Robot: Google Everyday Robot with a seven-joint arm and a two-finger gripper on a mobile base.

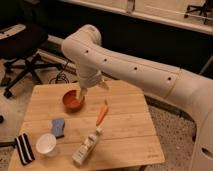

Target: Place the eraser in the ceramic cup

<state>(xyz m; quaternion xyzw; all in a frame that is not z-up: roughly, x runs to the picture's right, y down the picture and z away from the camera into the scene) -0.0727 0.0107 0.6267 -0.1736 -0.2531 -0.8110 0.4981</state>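
Hovering Over the Red Bowl, Far From the Eraser

The gripper [81, 93] hung at the end of the thick white arm [125, 67], high above the red bowl [73, 101]. It was open, and nothing could be seen in its hold.

The eraser [23, 148] lay flat well apart from the gripper, down at the near corner of the wooden table [127, 137] on the left of the view. Its striped face was up and one end reached the table's edge. The white cup [46, 144] stood upright just beside the eraser, on the side nearer the gripper; whether the two touched could not be told.

Between the cup and the bowl, closer to the gripper, lay a blue sponge [58, 127]. On the gripper's other side, a carrot [102, 114] rested on the table at a slant, its upper end the nearer one. Past the carrot's lower end a bottle [87, 146] lay on its side, toward the table's front edge and well apart from the gripper. A black office chair [22, 45] stood on the floor beyond the table, farther off than anything on it.
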